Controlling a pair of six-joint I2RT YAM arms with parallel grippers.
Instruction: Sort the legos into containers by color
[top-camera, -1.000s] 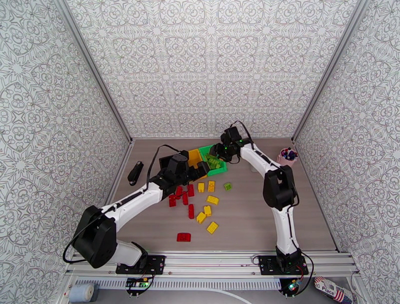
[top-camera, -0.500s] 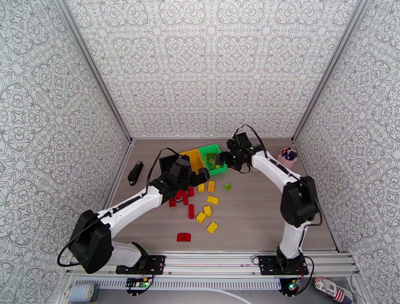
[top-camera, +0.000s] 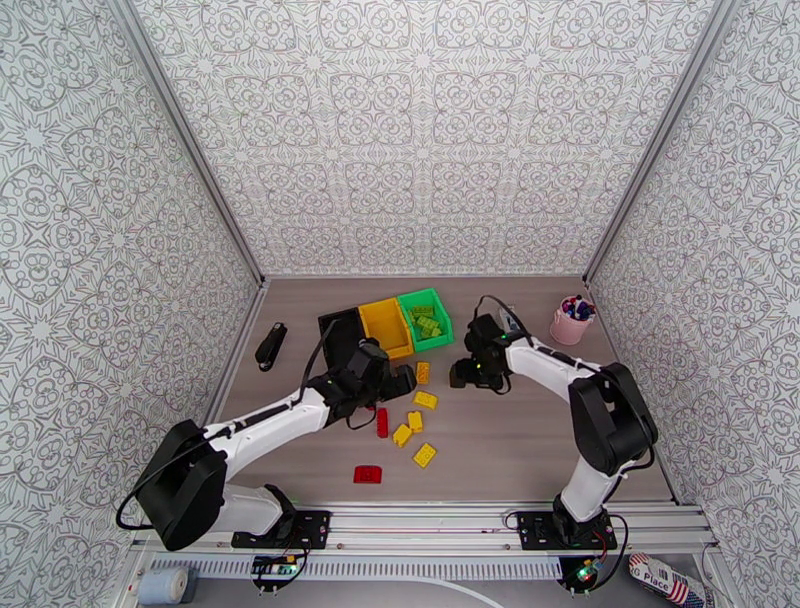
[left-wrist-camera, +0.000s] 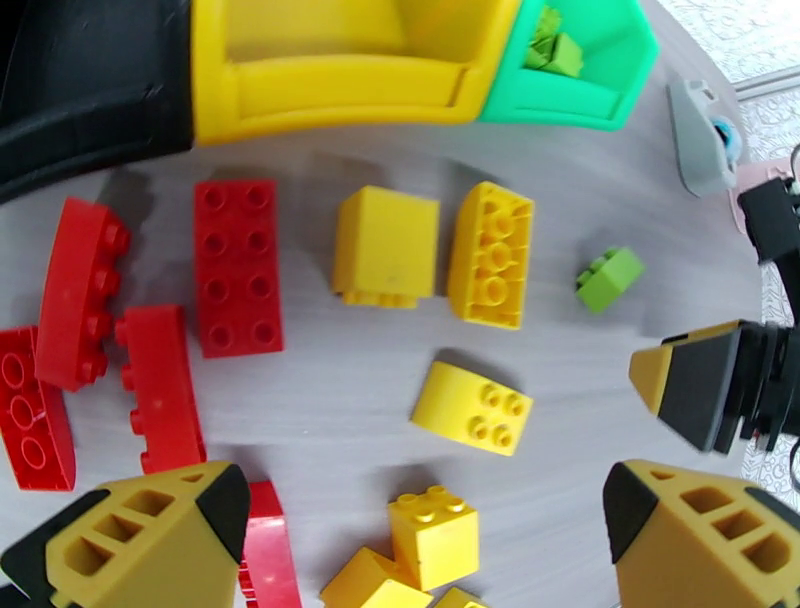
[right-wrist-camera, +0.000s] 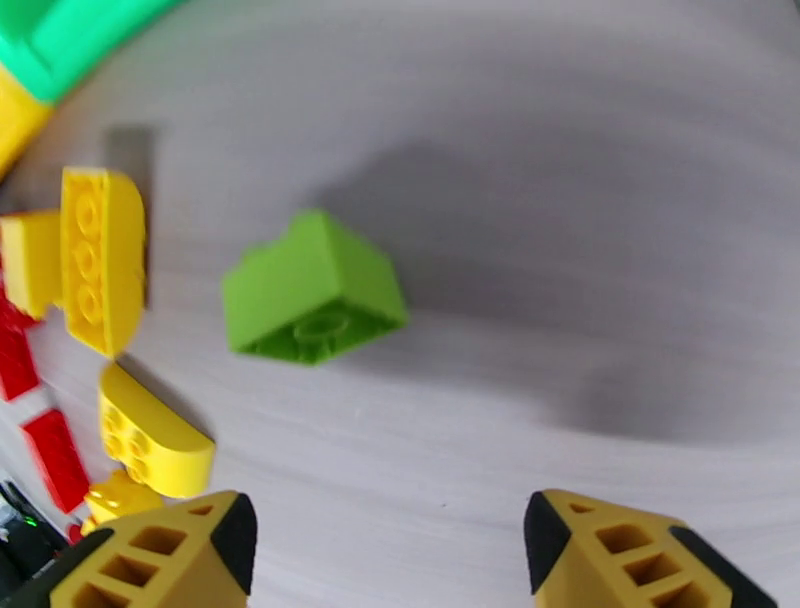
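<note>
**Top external view.** Three joined open-top plastic containers stand at the far middle of the wood-grain table (top-camera: 520, 440): black bin (top-camera: 338, 330) on the left, yellow bin (top-camera: 385, 325) in the centre, green bin (top-camera: 443, 322) on the right. The green one has green pieces inside. Red studded plastic bricks (top-camera: 381, 422) and yellow studded plastic bricks (top-camera: 424, 455) lie loose just near of the bins. The left gripper (top-camera: 398, 380) sits over the left part of that scatter. The right gripper (top-camera: 462, 376) is low over the table just to its right, so the two heads are near each other.

**Left wrist view.** The left gripper's jaws are spread wide and hold nothing. Red bricks crowd the left and yellow bricks the middle, several of them touching. One small green studded plastic brick (left-wrist-camera: 610, 278) lies alone at the right, with a finger of the right gripper just beside it.

**Right wrist view.** The right gripper's fingers are apart and empty. The small green studded plastic brick lies ahead of them, not yet between them, tipped so that its hollow underside shows.

**Risks, as judged.**
- The tipped brick offers slanted faces, so closing jaws may squeeze it out sideways.
- The two grippers are working close together and may collide.
- The left jaws, lowered into touching bricks, may take two at once or a mixed pair.
</note>
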